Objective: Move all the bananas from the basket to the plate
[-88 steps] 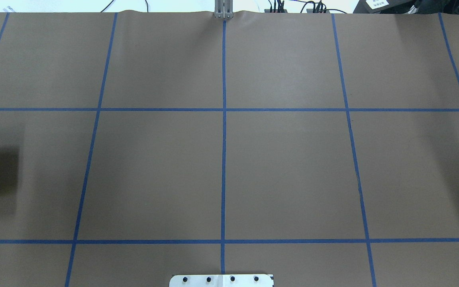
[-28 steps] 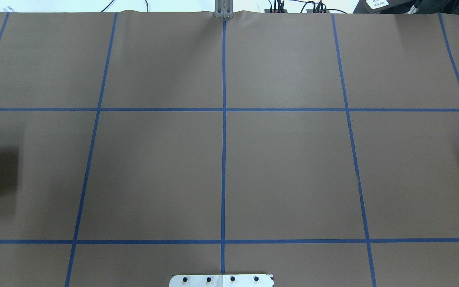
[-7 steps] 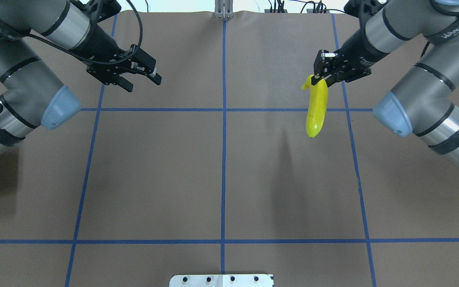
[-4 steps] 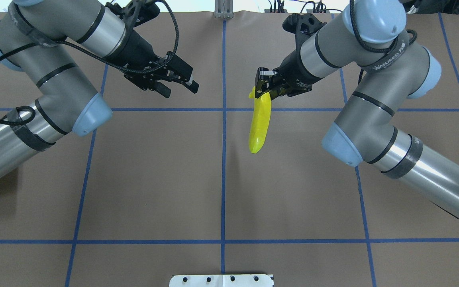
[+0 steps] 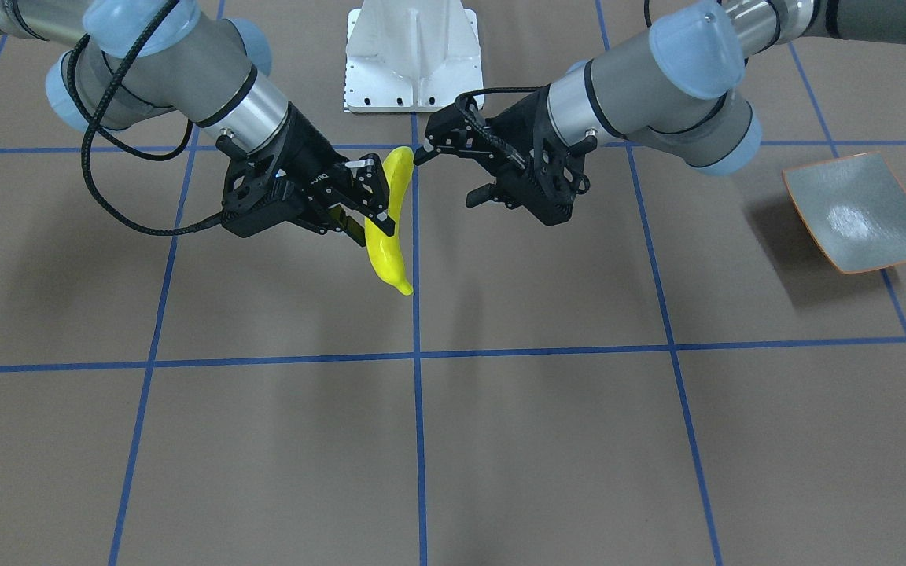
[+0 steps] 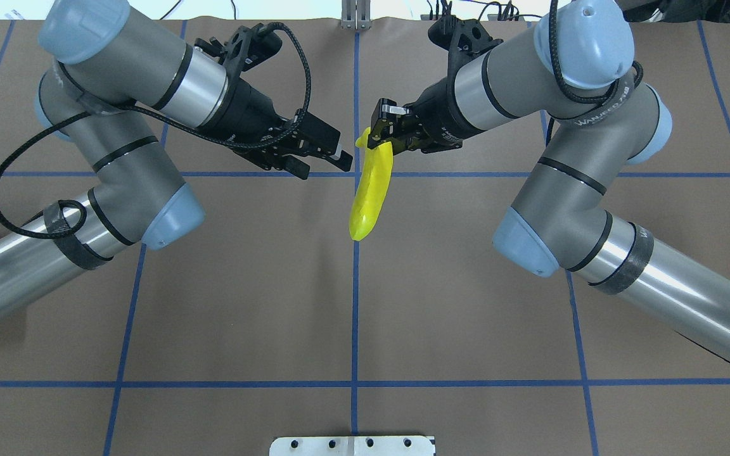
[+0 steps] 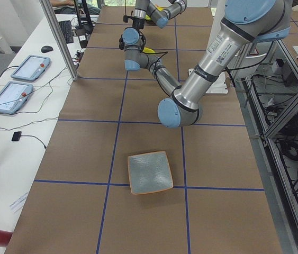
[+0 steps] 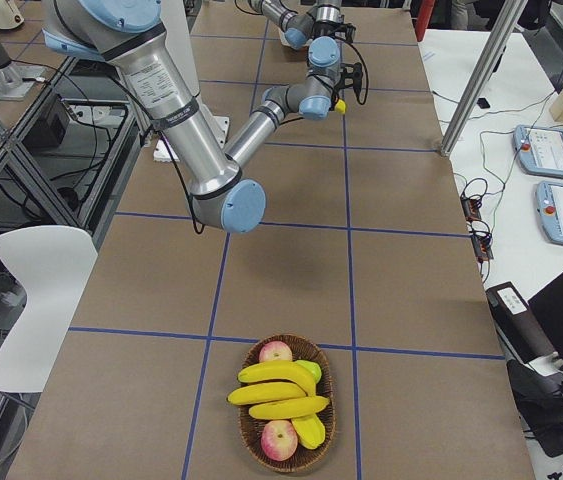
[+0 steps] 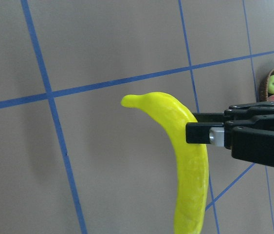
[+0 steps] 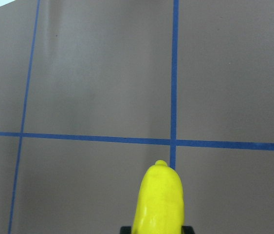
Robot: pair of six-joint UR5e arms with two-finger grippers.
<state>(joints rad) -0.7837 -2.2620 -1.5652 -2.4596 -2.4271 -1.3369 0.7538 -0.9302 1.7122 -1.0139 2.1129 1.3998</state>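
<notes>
Finding 1: One banana (image 6: 368, 190) is held in the air above the middle of the tabletop (image 6: 244, 285). It hangs roughly upright over the centre blue line (image 6: 353, 304), and its shadow falls on the brown surface below. It touches neither the plate nor the basket.

Finding 2: The right gripper (image 6: 383, 130) carries this banana. Its fingers (image 9: 202, 132) pinch the upper part of the fruit from both sides, a little below the curved top end. The lower end hangs free.

Finding 3: The left gripper (image 6: 327, 163) sits just beside the banana on the opposite side, at about the same height as the right gripper. Its fingers are spread wide and hold nothing. The overhead view shows a narrow gap between the nearest fingertip and the fruit.

Finding 4: The basket (image 8: 244, 425) stands on the tabletop at the end on the robot's right, well apart from both grippers. Further bananas (image 8: 273, 392) lie across it. With them are two reddish apples (image 8: 279, 438) and a green fruit (image 8: 308, 370). The exact number of bananas cannot be told from this view.

Finding 5: The plate (image 7: 150, 172) lies flat at the opposite end of the tabletop, on the robot's left. It is grey-green with an orange rim and sits well apart from the held banana.
</notes>
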